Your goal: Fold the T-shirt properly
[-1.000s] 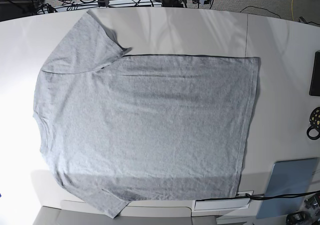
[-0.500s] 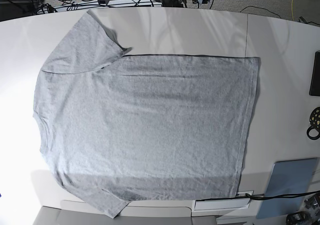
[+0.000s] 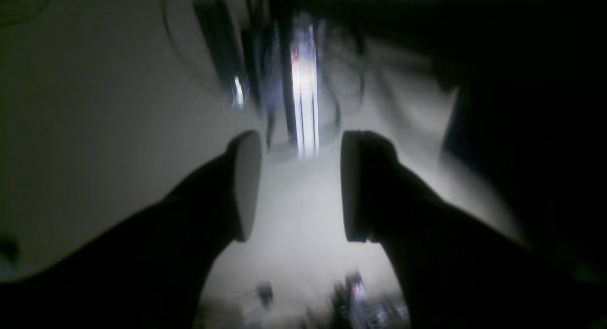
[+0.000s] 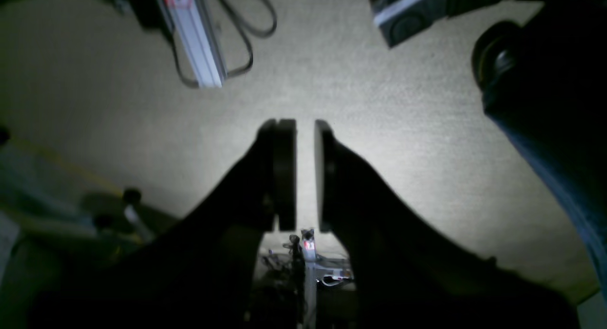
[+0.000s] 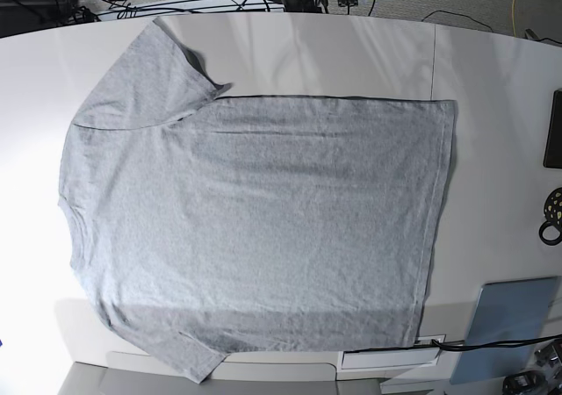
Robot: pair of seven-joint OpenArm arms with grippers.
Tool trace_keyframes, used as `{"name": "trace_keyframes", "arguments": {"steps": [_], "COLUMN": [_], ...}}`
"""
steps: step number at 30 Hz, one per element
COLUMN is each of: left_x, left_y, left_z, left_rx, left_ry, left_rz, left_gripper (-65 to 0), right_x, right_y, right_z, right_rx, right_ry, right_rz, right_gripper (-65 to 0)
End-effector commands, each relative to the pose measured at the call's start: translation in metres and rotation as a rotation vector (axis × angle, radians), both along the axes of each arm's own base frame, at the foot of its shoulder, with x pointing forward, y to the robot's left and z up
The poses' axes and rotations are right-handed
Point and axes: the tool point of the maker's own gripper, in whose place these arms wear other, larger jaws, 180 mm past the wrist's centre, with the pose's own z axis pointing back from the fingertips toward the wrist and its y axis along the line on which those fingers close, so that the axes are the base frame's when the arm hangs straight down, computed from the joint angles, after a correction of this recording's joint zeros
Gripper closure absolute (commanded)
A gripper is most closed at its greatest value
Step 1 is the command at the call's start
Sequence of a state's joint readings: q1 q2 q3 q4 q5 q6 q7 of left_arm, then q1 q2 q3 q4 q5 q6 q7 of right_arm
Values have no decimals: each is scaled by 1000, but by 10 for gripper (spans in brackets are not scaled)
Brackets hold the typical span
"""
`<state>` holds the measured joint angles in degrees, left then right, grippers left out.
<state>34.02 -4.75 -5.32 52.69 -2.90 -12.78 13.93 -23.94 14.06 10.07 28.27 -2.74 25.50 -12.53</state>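
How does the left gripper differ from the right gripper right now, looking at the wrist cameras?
The left gripper has its jaws spread wide apart, while the right gripper shows only a narrow slit between its jaws. The left wrist view is dark and blurred, with little detail behind the fingers; the right wrist view is sharper, showing carpeted floor beneath. Both grippers hold nothing, and neither shows in the base view, where the T-shirt lies spread flat.

My left pincer (image 3: 301, 187) holds its two pads wide apart and grips nothing. My right pincer (image 4: 305, 175) has its pads nearly together, only a narrow gap, also empty.
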Motion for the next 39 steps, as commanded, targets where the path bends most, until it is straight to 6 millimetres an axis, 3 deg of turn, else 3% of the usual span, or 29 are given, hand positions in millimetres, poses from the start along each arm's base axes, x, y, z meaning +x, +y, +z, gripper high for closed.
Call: {"name": "trace_keyframes", "arguments": {"steps": [1, 6, 11, 15, 19, 24, 28, 31, 34, 39], "left_x": [-1, 6, 30, 61, 104, 153, 178, 196, 218, 243], "left_y": [2, 28, 48, 67, 87, 92, 90, 88, 87, 93], "left_z": [10, 61, 118, 160, 201, 244, 247, 242, 242, 234], "left_rx": [-4, 50, 107, 197, 368, 516, 564, 558, 557, 512], "left_ry": [-21, -141, -285, -407, -525, -684, -731, -741, -779, -791], "left_rz": [-16, -127, -264, -327, -477, -665, -793, -850, -847, -893], "left_gripper": [-285, -285, -285, -285, -286, -286, -286, -286, -286, -286], "right_x": [-7, -11, 12, 46, 95, 156, 196, 212, 216, 208], "right_y": [-13, -40, -51, -46, -46, -53, -49, -39, -34, -43], "right_z": [10, 56, 115, 160, 212, 278, 324, 346, 352, 346], "right_rx": [1, 14, 6, -34, -96, -231, -320, -350, -353, -378], "right_ry": [0, -46, -167, -289, -441, -595, -725, -789, -801, -731], "right_rz": [1, 77, 271, 370, 453, 564, 642, 686, 709, 697], "right_gripper": [-78, -78, -78, -78, -78, -78, -78, -78, -78, -81]}}
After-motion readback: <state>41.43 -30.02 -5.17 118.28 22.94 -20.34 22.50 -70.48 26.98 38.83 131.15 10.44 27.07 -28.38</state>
